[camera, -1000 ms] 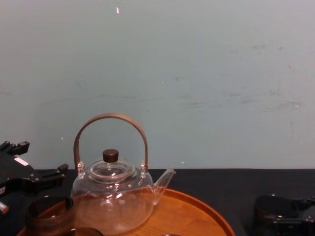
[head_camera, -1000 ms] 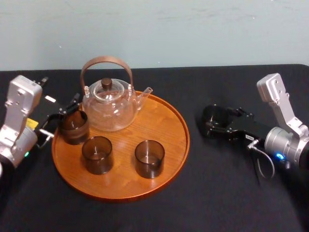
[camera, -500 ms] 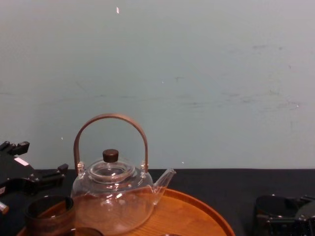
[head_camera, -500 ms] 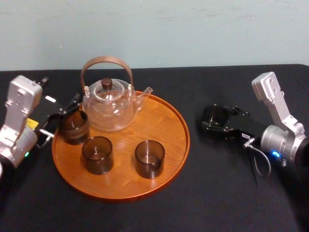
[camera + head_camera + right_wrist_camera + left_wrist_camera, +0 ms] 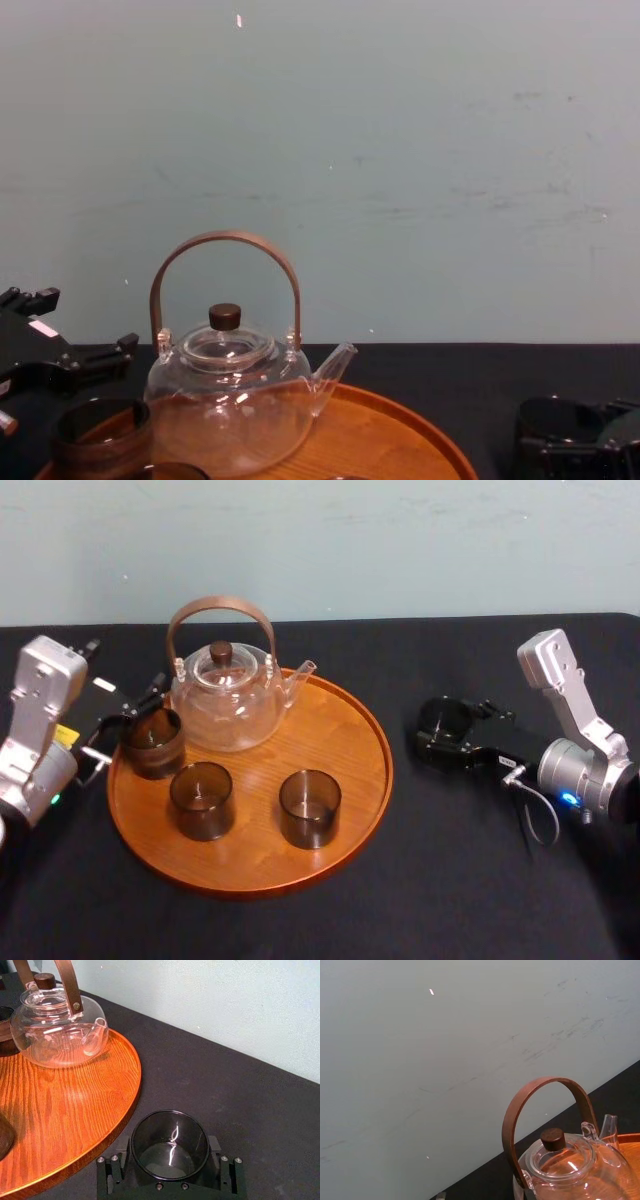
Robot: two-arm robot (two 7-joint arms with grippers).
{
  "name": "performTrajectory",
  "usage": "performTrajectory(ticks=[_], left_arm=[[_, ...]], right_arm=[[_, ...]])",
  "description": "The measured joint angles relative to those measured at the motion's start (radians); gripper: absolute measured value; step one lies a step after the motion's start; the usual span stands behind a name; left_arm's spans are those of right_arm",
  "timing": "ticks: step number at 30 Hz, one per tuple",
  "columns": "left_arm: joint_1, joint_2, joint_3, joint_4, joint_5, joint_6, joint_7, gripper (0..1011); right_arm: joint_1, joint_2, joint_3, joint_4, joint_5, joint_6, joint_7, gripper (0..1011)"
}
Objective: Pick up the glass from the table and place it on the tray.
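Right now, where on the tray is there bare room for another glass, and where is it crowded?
Bare: the tray's right half, bordered by the teapot spout, the front-right glass and the rim. Crowded: its left, with teapot, two glasses and the left hand.

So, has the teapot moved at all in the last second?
No. The teapot stays at the back of the tray, same spot against its rim.

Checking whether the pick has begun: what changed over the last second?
The right arm's wrist leaned slightly toward the tray. The right gripper stays open around the glass, which has barely shifted and is not yet on the tray. The left gripper at the tray's left rim, the teapot and the three tumblers on the tray stayed put.
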Motion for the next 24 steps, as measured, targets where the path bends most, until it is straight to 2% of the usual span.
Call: performTrajectory(ticks=[4, 24], left_arm=[[0.000, 0.000, 0.000, 0.000, 0.000, 0.000, 0.000, 1001], [0.000, 0.000, 0.000, 0.000, 0.000, 0.000, 0.000, 1001]], right_arm=[[0.000, 0.000, 0.001, 0.000, 0.001, 0.000, 0.000, 903], [-0.005, 0.004, 0.008, -0.009, 0.013, -0.004, 0.010, 900]])
